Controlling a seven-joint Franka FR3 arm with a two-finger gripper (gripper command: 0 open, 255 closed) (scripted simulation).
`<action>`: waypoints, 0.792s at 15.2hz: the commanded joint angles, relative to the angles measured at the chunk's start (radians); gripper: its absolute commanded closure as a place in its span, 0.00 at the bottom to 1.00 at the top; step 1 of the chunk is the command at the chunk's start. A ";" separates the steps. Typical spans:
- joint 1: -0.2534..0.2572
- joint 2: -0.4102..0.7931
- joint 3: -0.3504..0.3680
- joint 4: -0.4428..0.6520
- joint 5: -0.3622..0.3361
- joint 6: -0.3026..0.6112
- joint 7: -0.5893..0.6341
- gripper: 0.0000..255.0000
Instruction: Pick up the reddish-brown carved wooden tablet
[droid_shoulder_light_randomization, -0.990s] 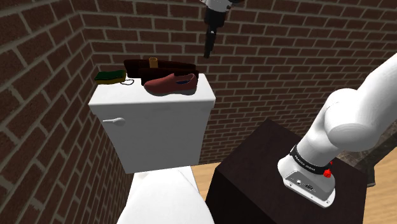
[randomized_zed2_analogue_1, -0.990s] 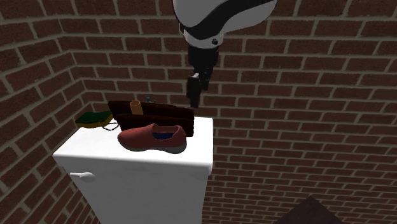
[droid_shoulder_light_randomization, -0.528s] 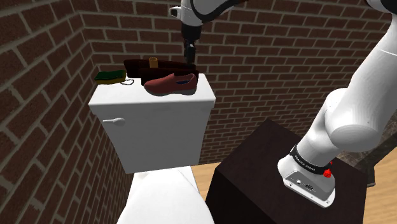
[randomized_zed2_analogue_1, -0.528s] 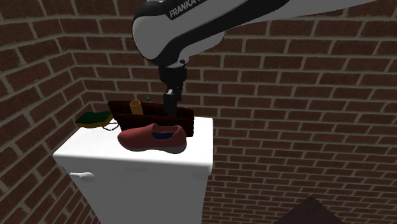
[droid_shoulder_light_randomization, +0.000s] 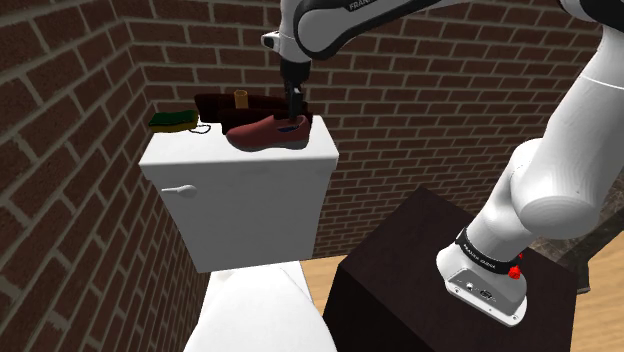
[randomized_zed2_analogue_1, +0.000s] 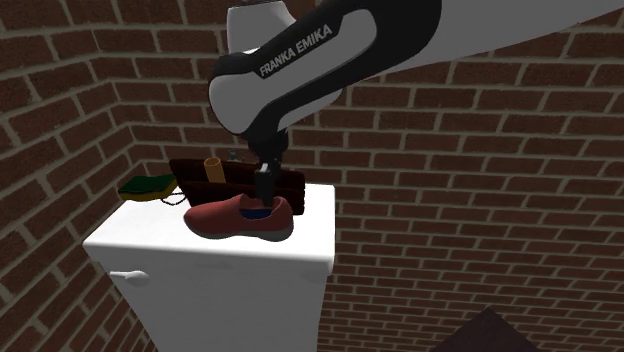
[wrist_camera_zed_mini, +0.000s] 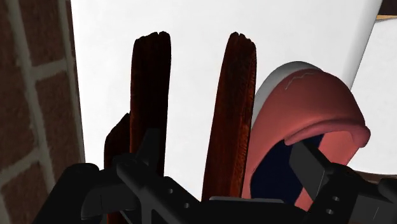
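Observation:
The reddish-brown carved tablet stands on edge at the back of the white toilet tank lid, against the brick wall. It appears behind the shoe as a dark slab. In the wrist view two upright carved slabs rise side by side. My black gripper hangs straight down over the tablet's end, close behind the shoe's heel. It is open, with one slab and the shoe's heel opening between the fingers, neither clasped.
A red-brown shoe lies in front of the tablet, nearly touching it. A green and yellow sponge sits at the lid's far corner, a tan cylinder beside the tablet. Brick walls close in behind. The dark stand is at the lower right.
The arm has swung towards the shoulder view's left and come down, bringing the gripper from high beside the tank to the tablet's end behind the shoe.

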 joint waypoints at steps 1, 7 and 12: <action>0.000 0.002 0.000 -0.008 -0.001 0.010 0.002 0.00; 0.000 0.000 0.000 -0.012 -0.001 0.011 0.001 1.00; 0.000 0.002 0.000 -0.008 -0.001 0.010 0.002 1.00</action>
